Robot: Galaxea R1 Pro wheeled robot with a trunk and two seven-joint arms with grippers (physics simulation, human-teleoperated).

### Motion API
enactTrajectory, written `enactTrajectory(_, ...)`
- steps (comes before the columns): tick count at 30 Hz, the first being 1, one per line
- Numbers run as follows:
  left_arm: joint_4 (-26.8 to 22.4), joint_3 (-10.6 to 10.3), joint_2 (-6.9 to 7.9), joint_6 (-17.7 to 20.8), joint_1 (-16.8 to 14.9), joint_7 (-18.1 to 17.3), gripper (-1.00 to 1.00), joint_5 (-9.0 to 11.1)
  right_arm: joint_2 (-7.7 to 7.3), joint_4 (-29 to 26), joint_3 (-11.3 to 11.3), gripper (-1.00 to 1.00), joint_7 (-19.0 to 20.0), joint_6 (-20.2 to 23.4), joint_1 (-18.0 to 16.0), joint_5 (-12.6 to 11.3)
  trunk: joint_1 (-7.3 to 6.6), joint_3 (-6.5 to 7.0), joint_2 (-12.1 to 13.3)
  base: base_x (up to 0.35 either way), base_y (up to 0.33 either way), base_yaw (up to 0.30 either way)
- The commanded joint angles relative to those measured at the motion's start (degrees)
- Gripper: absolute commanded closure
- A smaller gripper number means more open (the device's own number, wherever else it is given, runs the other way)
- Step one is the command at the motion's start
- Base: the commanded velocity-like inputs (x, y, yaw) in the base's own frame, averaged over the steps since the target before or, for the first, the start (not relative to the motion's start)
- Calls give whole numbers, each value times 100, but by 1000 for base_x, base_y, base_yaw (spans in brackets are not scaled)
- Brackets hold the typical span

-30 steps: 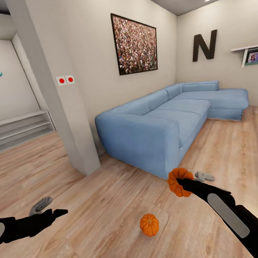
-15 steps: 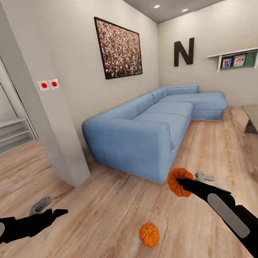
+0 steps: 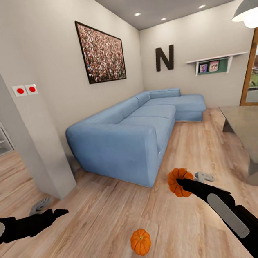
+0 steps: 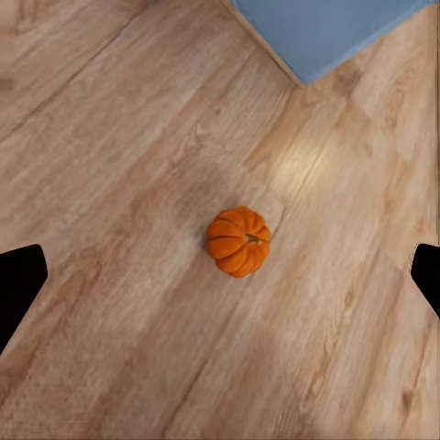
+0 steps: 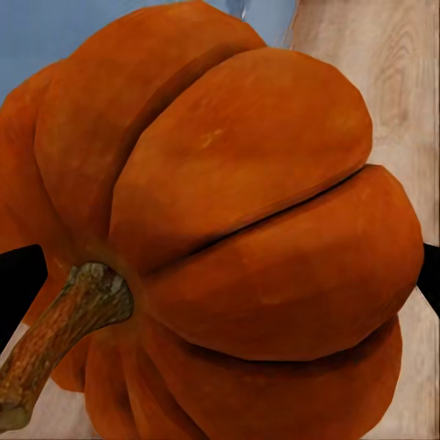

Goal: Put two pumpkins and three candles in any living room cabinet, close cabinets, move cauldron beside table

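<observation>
From the head camera, the right gripper (image 3: 182, 183) is clamped on an orange pumpkin (image 3: 177, 180), held above the wooden floor (image 3: 96, 216) just off the near end of the blue sectional sofa (image 3: 134, 134). A second pumpkin (image 3: 140, 241) sits on the floor nearer the robot, between the two arms. The left gripper (image 3: 59, 213) is held out low on the left; whether its fingers are apart cannot be told here. A grey table (image 3: 256, 135) stands at the right, well apart from both pumpkins.

In the left wrist camera, the floor pumpkin (image 4: 238, 241) lies on the planks below, stem sideways, with the fingertips (image 4: 18, 289) spread wide at either edge and touching nothing. A corner of the sofa (image 4: 321, 27) lies beyond.

In the right wrist camera, the held pumpkin (image 5: 229, 238) sits between the fingers, its brown stem (image 5: 64, 325) angled aside.
</observation>
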Motion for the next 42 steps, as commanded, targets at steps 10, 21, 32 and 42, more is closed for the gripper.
enactTrajectory(10,-10,14,5,5,-6,49,-100,61,-5,4,13,100,-62,-5,-7,-57,-1,50,-3,0,0,-254)
enactTrajectory(21,-5,7,5,5,-3,48,-100,57,-5,40,7,100,-61,-4,-7,-65,-1,112,-3,0,0,-254)
enactTrajectory(32,25,88,7,13,-3,49,-100,59,-5,20,7,100,-62,-4,-7,-65,-1,174,-3,0,48,-253)
enactTrajectory(42,63,277,8,22,3,39,-100,46,-5,-16,13,100,-62,-4,-7,-65,-1,230,-3,107,178,-252)
